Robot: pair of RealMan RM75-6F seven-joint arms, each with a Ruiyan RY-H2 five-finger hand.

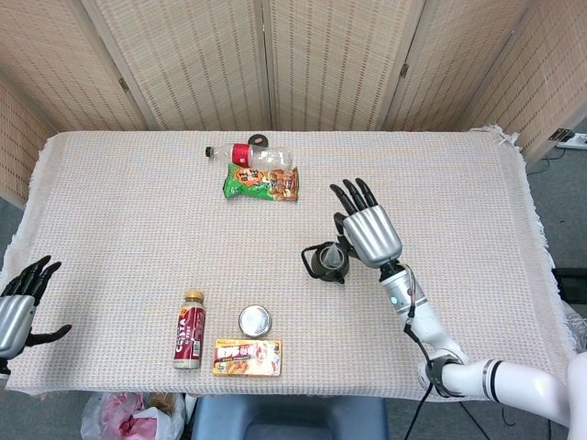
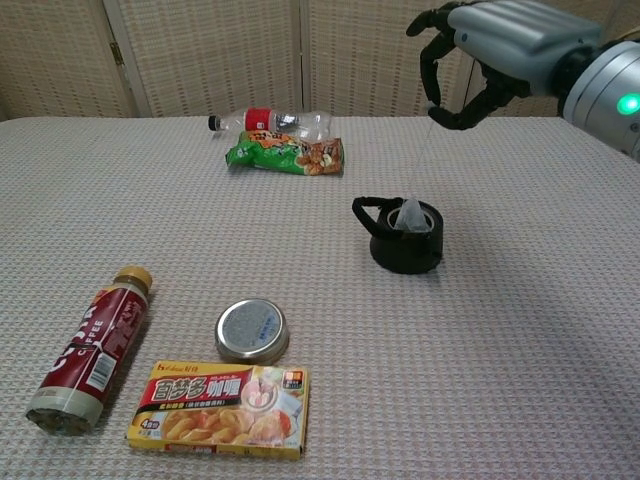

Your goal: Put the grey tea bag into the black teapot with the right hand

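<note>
Both views bright, even, diffuse light, prob. overhead. Shadows soft and short, e.g. under black teapot [image 2: 404,237]. No glare on bench [image 1: 138,229] cloth. Focus sharp; right hand [image 2: 490,55] slightly soft in chest view. Head view bends a bit at edges.

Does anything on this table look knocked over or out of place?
Two bottles lie on their sides: the clear bottle at the far edge and the brown bottle near the front. Nothing is spilled.
</note>
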